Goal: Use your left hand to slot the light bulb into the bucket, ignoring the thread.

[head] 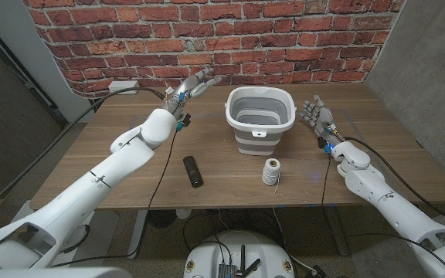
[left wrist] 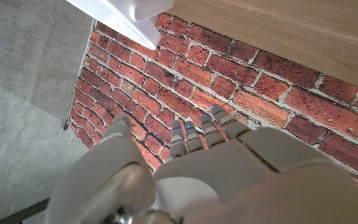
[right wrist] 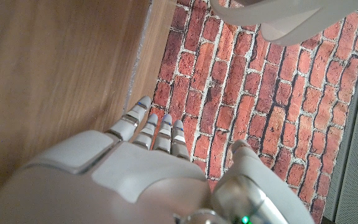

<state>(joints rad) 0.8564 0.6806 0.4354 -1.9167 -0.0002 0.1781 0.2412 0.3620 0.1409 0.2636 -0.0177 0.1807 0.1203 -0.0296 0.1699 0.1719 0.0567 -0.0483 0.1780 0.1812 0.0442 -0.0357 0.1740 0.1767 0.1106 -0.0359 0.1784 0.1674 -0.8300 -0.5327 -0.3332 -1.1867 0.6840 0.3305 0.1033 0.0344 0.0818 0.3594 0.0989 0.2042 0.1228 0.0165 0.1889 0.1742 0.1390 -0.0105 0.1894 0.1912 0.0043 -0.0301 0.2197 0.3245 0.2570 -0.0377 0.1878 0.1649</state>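
The left robot hand (head: 191,86) hovers empty over the tabletop (head: 91,154) near the brick wall, fingers extended. A black object (head: 193,171) lies left of the thread spool (head: 270,171). The bucket (head: 259,117) stands mid-tabletop; no bulb is discernible. The right robot hand (head: 320,120) is empty, fingers apart.

The left robot hand (left wrist: 210,174) points empty fingers (left wrist: 194,134) at the brick wall (left wrist: 253,87).
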